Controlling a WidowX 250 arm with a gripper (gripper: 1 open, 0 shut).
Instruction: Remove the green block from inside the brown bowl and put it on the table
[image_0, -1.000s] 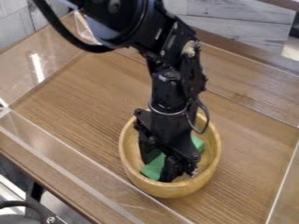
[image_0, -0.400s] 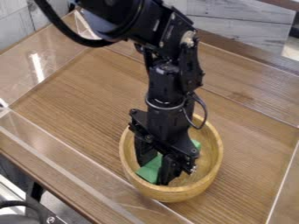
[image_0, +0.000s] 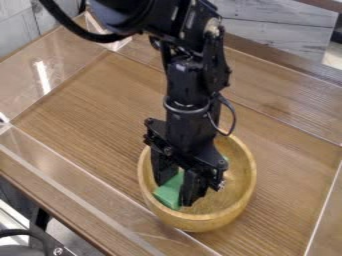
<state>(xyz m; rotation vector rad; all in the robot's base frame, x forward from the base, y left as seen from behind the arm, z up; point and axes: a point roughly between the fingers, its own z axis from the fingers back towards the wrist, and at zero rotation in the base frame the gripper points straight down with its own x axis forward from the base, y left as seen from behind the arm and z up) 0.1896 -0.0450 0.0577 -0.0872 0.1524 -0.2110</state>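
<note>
A round light-brown wooden bowl with a thick rounded rim and faint grain sits on the wood-grain table, whose surface shows long parallel streaks and a dull sheen. Clear acrylic walls run along the table's edges and catch pale reflections. A black robot arm, matte and blocky with a glossy cable looped near its top, reaches straight down into the bowl. Its gripper has its jaws parted about the block's width, and the bright green block, a flat elongated slab with crisp edges, sits tilted between them, its lower end pointing toward the bowl's near-left inner wall. Whether that end touches the bowl's floor is hard to make out. The dark fingers cover the block's upper part, so only its lower left portion shows. The gripper body also hides much of the bowl's interior and its far rim. The arm's upper section is cut off by the top of the view, and a dark object at the bottom left corner is too cropped to identify.
</note>
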